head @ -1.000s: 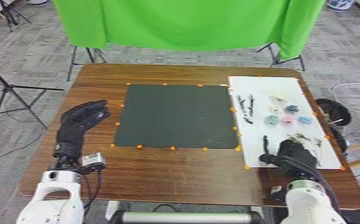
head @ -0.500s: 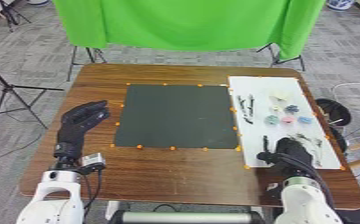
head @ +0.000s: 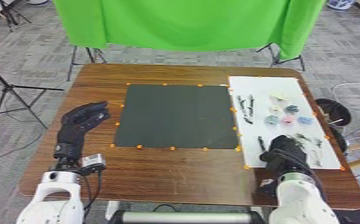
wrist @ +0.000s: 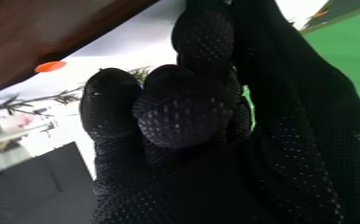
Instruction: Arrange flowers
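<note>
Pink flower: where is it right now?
In the head view, the pink flower lies on the white sheet at the right, between two bluish flowers.

No readable text anywhere.

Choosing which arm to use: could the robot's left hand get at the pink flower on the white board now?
Probably not without a long reach: the black-gloved left hand is across the dark rectangular mat from the pink flower, and the right hand is nearer.

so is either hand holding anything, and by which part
The left hand holds nothing. The right hand is over the white board; whether it holds anything can't be told.
</note>
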`<state>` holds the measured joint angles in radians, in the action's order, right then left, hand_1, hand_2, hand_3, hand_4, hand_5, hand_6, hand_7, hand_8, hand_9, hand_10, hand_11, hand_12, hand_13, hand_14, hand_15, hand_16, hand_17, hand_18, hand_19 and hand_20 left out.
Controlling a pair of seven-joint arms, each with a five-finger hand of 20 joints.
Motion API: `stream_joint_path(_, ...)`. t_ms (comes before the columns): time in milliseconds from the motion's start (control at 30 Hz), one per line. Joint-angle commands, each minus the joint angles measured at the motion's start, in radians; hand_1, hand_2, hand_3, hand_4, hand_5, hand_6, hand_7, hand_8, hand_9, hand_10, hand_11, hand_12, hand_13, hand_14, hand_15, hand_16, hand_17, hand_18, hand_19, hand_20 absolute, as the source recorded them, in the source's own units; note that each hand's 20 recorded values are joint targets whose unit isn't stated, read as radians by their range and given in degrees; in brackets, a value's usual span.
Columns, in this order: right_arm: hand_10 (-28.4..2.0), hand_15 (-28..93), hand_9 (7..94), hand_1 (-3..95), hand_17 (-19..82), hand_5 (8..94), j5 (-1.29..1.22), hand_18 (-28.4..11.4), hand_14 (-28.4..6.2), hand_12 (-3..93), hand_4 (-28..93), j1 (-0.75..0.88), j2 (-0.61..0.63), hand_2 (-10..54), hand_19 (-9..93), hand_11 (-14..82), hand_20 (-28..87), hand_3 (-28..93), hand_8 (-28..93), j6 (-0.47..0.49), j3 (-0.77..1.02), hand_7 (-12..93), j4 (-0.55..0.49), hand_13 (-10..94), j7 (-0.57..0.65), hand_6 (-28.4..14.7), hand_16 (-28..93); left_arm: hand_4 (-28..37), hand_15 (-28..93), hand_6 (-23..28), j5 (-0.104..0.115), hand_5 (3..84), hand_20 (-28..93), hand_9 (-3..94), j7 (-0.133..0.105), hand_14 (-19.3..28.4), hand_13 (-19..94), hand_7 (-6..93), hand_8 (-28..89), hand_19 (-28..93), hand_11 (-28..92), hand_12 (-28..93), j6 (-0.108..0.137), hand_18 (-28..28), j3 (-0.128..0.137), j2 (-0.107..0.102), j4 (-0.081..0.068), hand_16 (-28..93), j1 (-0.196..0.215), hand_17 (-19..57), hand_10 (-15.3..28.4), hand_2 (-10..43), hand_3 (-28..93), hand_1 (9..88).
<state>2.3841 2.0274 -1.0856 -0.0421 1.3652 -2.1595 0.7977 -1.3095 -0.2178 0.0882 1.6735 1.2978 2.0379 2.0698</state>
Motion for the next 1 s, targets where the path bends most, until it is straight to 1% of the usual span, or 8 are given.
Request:
stream_joint_path(33,-11.5,56,87.9,54.9,70,66.4,-0.098,-9.5,-1.5,40.0,-3,0.042,-0.013,-8.8,90,35.6,30,63,23,0.04,0.01,35,0.019,94,0.031,-3.5,30,-15.1,34,1.2,0.0,53.7,26,50.6,0.014,16.1,43,21.8,-8,14,26,16,-0.013,11.3,0.0,0.004,0.004,0,0.008,13.2,12.0,-9.5,63,40.8)
stream_joint_path(233,-10.9,57,89.1,58.1,71,68.5,-0.07,-8.5,-1.1,37.6,-4,0.062,-0.01,-8.2,88,35.9,31,62,23,-0.006,0.003,33,0.035,94,-0.004,-4.5,28,-14.8,34,1.2,-0.002,53.6,26,50.5,0.022,16.2,43,21.9,-8,14,26,16,-0.025,11.3,-0.002,0.007,0.003,0,0.01,13.2,12.0,-9.5,63,40.6)
stream_joint_path(300,-10.5,58,89.2,58.6,72,68.7,-0.044,-8.2,-0.8,39.2,-2,0.07,-0.004,-8.9,87,35.7,33,62,22,-0.009,-0.004,35,0.039,94,-0.015,-4.9,28,-14.8,34,1.1,0.001,53.7,26,50.5,0.022,16.1,43,21.8,-8,14,26,16,-0.027,11.3,-0.003,0.005,0.002,0,0.009,13.2,12.0,-9.5,63,40.6)
stream_joint_path(400,-10.4,59,89.5,58.7,72,68.3,0.06,-8.1,-0.4,41.8,0,0.077,0.01,-9.5,85,35.3,39,62,19,-0.071,-0.034,39,0.069,94,-0.047,-5.4,27,-15.0,34,1.2,-0.001,53.7,26,50.6,0.019,16.1,43,21.9,-8,14,26,16,-0.029,11.3,-0.003,0.003,-0.002,0,0.002,13.2,11.9,-9.5,63,40.8)
stream_joint_path(533,-10.8,62,89.8,58.4,73,67.8,0.087,-8.1,-0.2,41.5,4,0.076,0.028,-9.5,86,37.8,41,62,18,-0.158,-0.056,44,0.087,94,-0.079,-5.9,27,-14.9,34,1.2,0.001,53.7,26,50.6,0.013,16.2,43,21.8,-8,14,26,15,-0.03,11.3,-0.004,0.003,-0.004,0,0.001,13.2,11.9,-9.5,63,40.8)
stream_joint_path(633,-11.1,63,90.0,58.2,74,68.3,0.088,-7.5,-0.1,40.3,6,0.073,0.04,-9.5,86,39.2,42,62,17,-0.223,-0.053,45,0.076,94,-0.102,-6.3,26,-14.8,34,1.2,0.001,53.7,26,50.6,0.011,16.1,43,21.8,-8,14,26,15,-0.033,11.3,-0.006,0.0,-0.007,0,-0.002,13.3,11.9,-9.5,63,40.9)
stream_joint_path(733,-10.9,65,90.2,58.0,75,68.9,0.065,-7.3,0.1,39.9,7,0.057,0.056,-9.5,86,40.1,42,63,17,-0.259,-0.041,46,0.046,94,-0.114,-6.5,25,-14.8,34,1.2,0.002,53.7,26,50.7,0.013,16.1,43,21.8,-8,14,26,15,-0.03,11.3,-0.006,-0.002,-0.008,0,-0.005,13.2,11.9,-9.5,62,40.9)
stream_joint_path(1000,-10.8,66,90.2,57.8,76,68.9,-0.044,-6.9,0.1,39.4,7,-0.02,0.113,-9.5,86,41.1,42,63,17,-0.221,-0.006,46,-0.041,94,-0.111,-6.5,24,-14.7,34,1.2,0.011,53.6,26,50.8,0.009,16.2,43,21.7,-8,14,26,15,-0.025,11.3,-0.005,-0.014,-0.002,0,-0.003,13.3,11.9,-9.5,62,40.9)
